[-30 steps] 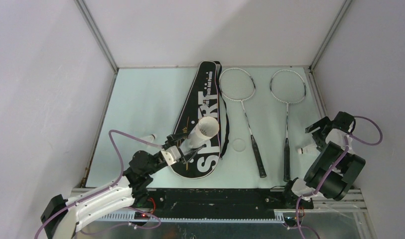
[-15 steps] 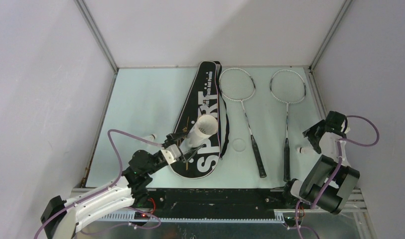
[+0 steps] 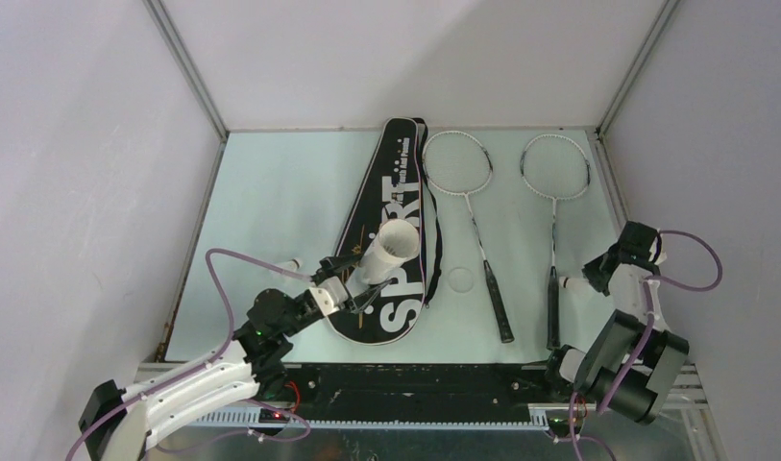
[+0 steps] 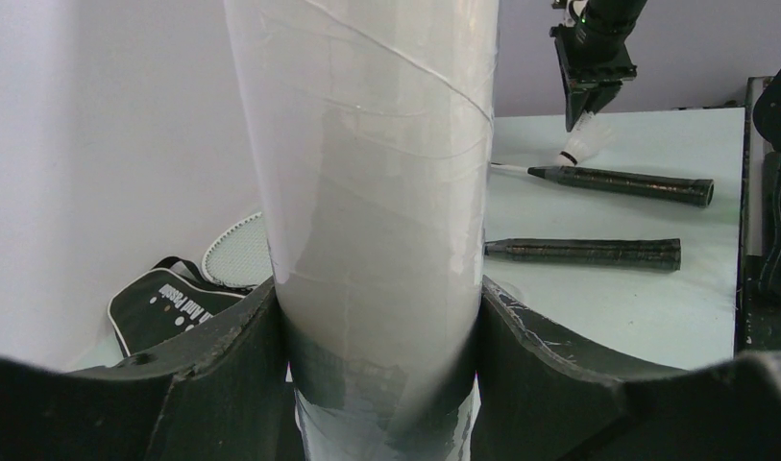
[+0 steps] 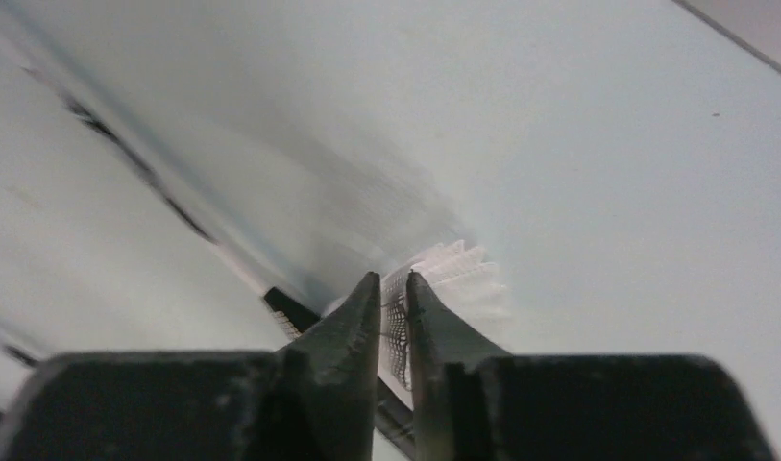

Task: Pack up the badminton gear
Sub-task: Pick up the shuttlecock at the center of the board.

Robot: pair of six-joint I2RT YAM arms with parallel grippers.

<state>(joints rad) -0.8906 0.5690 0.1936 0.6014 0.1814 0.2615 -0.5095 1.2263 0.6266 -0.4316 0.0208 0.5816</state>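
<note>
My left gripper (image 3: 355, 288) is shut on the lower end of the long white tube (image 3: 386, 254), which leans up over the black "SPORT" bag (image 3: 394, 192). In the left wrist view the tube (image 4: 377, 192) fills the space between the jaws of the left gripper (image 4: 381, 312). Two silver rackets (image 3: 468, 206) (image 3: 554, 216) lie to the right of the bag. At the right edge, my right gripper (image 3: 592, 279) is shut on a white shuttlecock (image 3: 573, 284) beside the right racket's handle. In the right wrist view the right gripper (image 5: 394, 286) pinches the shuttlecock (image 5: 463, 279) by its skirt. Another shuttlecock (image 3: 292, 263) lies left of the bag.
A small translucent round cap (image 3: 460, 279) lies on the table between the bag and the first racket's handle. White walls close in the table (image 3: 271, 192) on three sides. The black handles (image 4: 622, 182) (image 4: 588, 253) lie side by side near the front edge.
My right gripper has moved slightly left toward the right racket's handle and shut on the shuttlecock, which shifted left with it. The left gripper and tube have barely moved.
</note>
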